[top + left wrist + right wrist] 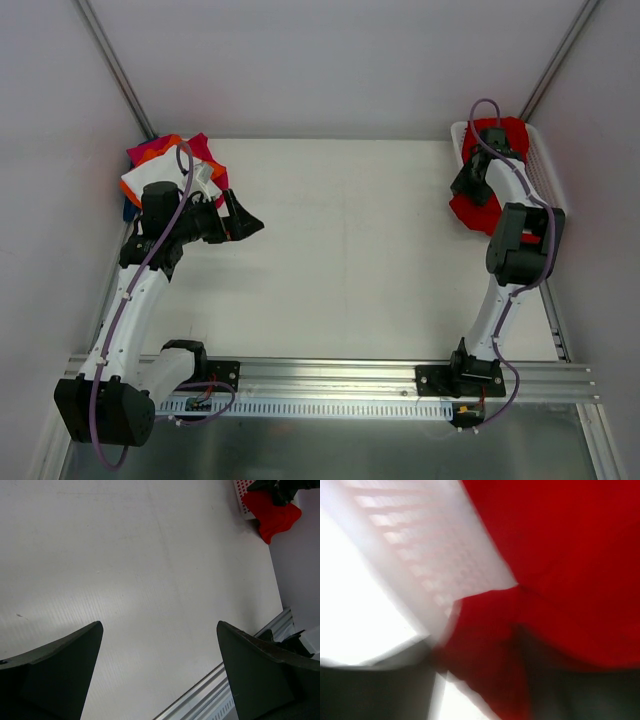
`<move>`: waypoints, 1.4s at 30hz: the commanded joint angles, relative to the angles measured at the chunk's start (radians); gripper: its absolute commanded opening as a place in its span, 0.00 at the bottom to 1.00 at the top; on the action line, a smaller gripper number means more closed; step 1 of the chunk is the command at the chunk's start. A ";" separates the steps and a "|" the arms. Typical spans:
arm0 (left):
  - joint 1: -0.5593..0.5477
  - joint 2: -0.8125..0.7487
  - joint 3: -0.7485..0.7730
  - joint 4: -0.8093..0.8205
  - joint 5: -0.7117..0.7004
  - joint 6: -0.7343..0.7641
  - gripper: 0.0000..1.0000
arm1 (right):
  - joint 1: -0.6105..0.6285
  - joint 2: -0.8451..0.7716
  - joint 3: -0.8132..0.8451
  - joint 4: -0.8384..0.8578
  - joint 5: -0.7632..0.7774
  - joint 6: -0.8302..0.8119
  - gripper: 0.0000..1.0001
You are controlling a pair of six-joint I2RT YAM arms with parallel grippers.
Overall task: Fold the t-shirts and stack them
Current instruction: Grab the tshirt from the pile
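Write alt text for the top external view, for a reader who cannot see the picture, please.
The right arm reaches into a white mesh basket at the far right corner of the table, where a red t-shirt spills over the rim. At the far left, the left end effector is open beside a stack of folded t-shirts.

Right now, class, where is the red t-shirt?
In the top view, the red t-shirt lies at the far-right corner of the table, spilling over the left rim of the white mesh basket.
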 commanded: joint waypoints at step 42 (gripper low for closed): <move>-0.008 -0.020 -0.005 0.012 -0.015 0.009 0.99 | 0.162 -0.088 0.089 -0.072 0.058 0.002 0.54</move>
